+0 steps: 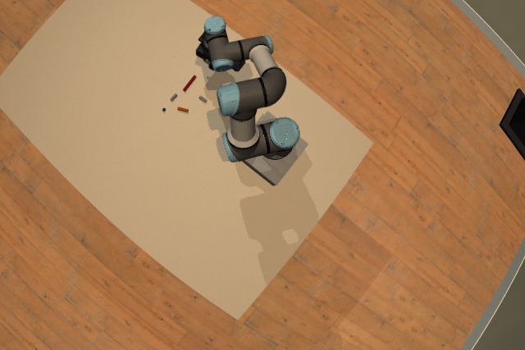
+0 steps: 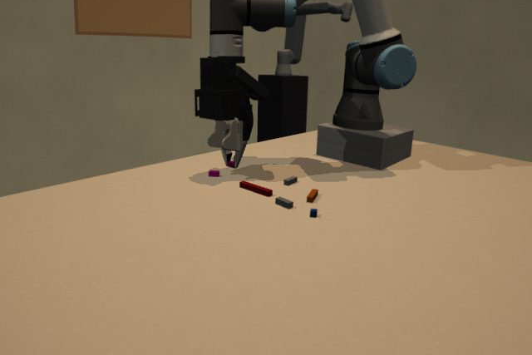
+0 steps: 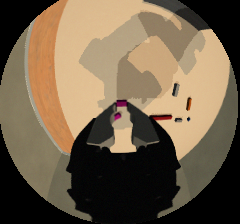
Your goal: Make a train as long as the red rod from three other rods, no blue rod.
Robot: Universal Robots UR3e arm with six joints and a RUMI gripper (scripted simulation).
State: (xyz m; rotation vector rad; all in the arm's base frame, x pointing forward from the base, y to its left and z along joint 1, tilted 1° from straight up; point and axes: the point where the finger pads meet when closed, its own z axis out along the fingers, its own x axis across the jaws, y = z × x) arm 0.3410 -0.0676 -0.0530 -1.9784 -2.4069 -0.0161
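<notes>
My gripper [image 2: 232, 162] is shut on a magenta rod [image 2: 231, 164] and holds it just above the mat, behind the red rod's far end. It also shows between the fingers in the wrist view [image 3: 117, 116]. A second magenta rod [image 2: 213, 173] lies on the mat to the left, also seen in the wrist view [image 3: 121, 103]. The red rod [image 2: 255, 188] lies flat. Two grey rods [image 2: 290, 179] [image 2: 283, 202], an orange rod [image 2: 312, 194] and a small blue rod [image 2: 312, 212] lie apart to its right. In the top view the red rod [image 1: 189, 83] lies beside the arm.
The arm's grey base block [image 2: 365, 145] stands at the back right of the mat. A black box [image 2: 283, 106] stands behind the gripper.
</notes>
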